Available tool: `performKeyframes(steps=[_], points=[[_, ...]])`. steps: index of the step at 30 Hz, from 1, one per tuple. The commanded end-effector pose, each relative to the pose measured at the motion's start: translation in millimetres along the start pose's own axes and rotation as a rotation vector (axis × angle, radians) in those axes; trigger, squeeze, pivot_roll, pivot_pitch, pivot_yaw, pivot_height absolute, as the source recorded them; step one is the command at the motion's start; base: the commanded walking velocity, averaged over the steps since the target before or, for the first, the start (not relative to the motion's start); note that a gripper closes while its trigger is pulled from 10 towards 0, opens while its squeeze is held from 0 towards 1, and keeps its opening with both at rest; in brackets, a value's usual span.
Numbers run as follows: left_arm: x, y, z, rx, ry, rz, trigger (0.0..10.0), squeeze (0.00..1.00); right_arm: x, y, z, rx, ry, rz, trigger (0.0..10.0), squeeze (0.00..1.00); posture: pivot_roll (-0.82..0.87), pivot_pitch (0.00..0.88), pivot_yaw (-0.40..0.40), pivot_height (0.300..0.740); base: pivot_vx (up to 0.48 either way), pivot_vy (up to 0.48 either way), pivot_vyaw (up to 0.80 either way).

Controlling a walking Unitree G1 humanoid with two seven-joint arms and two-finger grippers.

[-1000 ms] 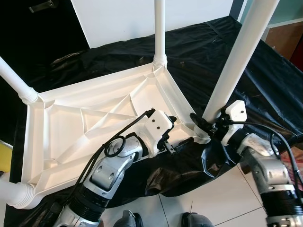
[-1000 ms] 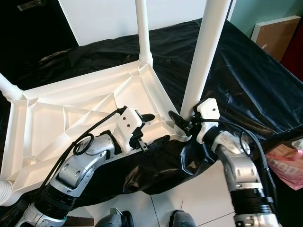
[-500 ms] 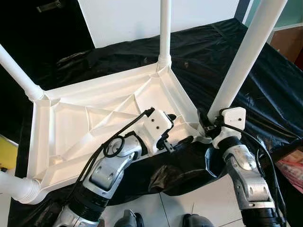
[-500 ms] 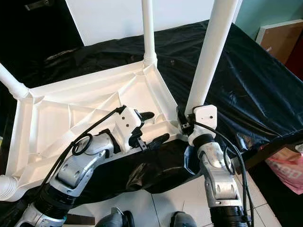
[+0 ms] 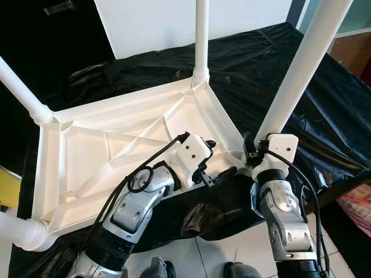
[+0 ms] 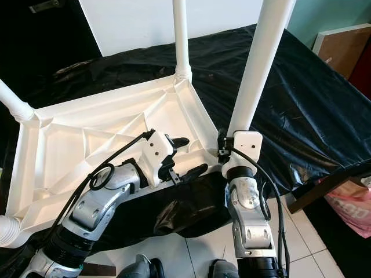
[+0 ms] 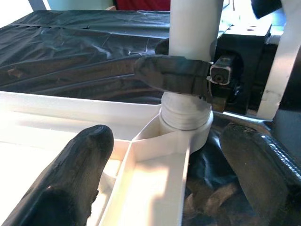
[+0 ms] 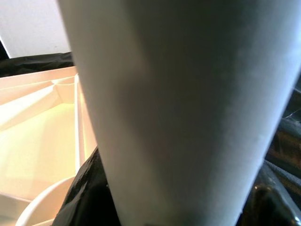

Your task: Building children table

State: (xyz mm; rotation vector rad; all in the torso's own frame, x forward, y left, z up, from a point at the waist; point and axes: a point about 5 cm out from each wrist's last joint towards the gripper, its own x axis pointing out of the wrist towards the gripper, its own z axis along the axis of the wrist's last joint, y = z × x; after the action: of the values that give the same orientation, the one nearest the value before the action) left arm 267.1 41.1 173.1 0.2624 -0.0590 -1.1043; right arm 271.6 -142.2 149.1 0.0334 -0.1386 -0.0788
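Left eye view: 1 white plastic table [image 5: 87,156] lies upside down on a black sheet [image 5: 324,110], with 4 white legs standing up from its corners. The right gripper [image 5: 250,153] is clamped around the foot of the near right leg [image 5: 295,75], just above the socket. The left gripper [image 5: 221,158] sits just beside it on the table's near rim, its 2 black fingers [image 5: 226,172] spread, 1 inside the frame and 1 outside the rim.

Right eye view: the far leg [image 6: 180,36] stands well beyond both grippers, and a brown board [image 6: 339,41] leans off past the right arm.

Left wrist view: the 2 spread fingers straddle the rim, and straight ahead the right gripper's black finger wraps the leg just above the ribbed socket [image 7: 186,123].

Right wrist view: the white leg presses close against the camera between dark fingers; beside it lies the table's ribbed underside.
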Motion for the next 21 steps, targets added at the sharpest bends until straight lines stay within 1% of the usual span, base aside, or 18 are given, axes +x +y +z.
performKeyframes(steps=[1,3,4,6,8,9,11,12,14,15,16,17,21], points=[[-1.2,4.4,-8.2,-0.002,0.037,0.088,10.0,0.0,-7.9,-3.9,-24.6,0.034,0.128,-0.024,10.0,0.0,-0.1,0.108,0.081,0.74,0.0,0.0,0.0],[-1.1,4.8,-9.0,0.0,0.038,0.1,10.0,0.0,-7.1,-4.4,-22.6,0.025,0.115,-0.021,10.0,0.0,-0.1,0.108,0.081,0.74,0.0,0.0,0.0],[-1.6,6.0,-9.8,-0.024,0.024,0.109,10.0,0.0,-5.2,-6.2,-19.6,0.015,0.093,-0.003,10.0,1.0,-0.11,0.107,0.078,0.74,0.0,0.0,0.0],[-3.0,8.5,-10.6,-0.058,-0.001,0.118,10.0,0.0,-2.7,-9.6,-16.1,0.012,0.066,0.021,10.0,1.0,-0.11,0.11,0.079,0.74,0.0,0.0,0.0],[-3.7,9.7,-10.8,-0.066,-0.01,0.12,10.0,0.0,-1.9,-11.0,-15.1,0.014,0.057,0.028,10.0,1.0,-0.11,0.11,0.079,0.74,0.0,0.0,0.0],[-4.9,10.8,-11.7,-0.101,-0.022,0.122,10.0,1.0,-1.5,-11.8,-14.0,0.02,0.048,0.033,10.0,1.0,-0.11,0.113,0.078,0.74,0.0,0.0,0.0],[-6.5,11.0,-12.6,-0.116,-0.031,0.122,10.0,1.0,-0.8,-12.8,-12.7,0.023,0.039,0.048,10.0,1.0,-0.11,0.119,0.078,0.74,0.0,0.0,0.0],[-8.4,10.6,-13.4,-0.127,-0.045,0.126,10.0,1.0,-0.4,-13.6,-11.8,0.037,0.029,0.068,10.0,0.0,-0.11,0.119,0.078,0.74,0.0,0.0,0.0],[-11.2,12.0,-14.2,-0.113,-0.059,0.157,10.0,1.0,0.4,-14.9,-10.5,0.037,0.009,0.115,10.0,0.0,-0.11,0.129,0.077,0.74,0.0,0.0,0.0],[-11.2,12.0,-14.2,-0.113,-0.059,0.157,10.0,1.0,0.4,-14.9,-10.5,0.037,0.009,0.115,10.0,0.0,-0.11,0.129,0.077,0.74,0.0,0.0,0.0],[-12.8,12.5,-12.9,-0.105,-0.084,0.175,10.0,0.6,0.2,-16.1,-10.4,0.037,-0.002,0.15,10.0,0.0,-0.11,0.14,0.079,0.74,0.0,0.0,0.0],[-14.5,13.9,-12.8,-0.1,-0.105,0.2,10.0,0.0,0.2,-18.7,-10.6,0.031,-0.02,0.183,10.0,0.0,-0.11,0.144,0.079,0.74,0.0,0.0,0.0],[-15.6,14.9,-12.9,-0.097,-0.119,0.217,10.0,0.0,0.2,-20.7,-10.9,0.028,-0.031,0.203,10.0,0.0,-0.11,0.144,0.079,0.74,0.0,0.0,0.0]])
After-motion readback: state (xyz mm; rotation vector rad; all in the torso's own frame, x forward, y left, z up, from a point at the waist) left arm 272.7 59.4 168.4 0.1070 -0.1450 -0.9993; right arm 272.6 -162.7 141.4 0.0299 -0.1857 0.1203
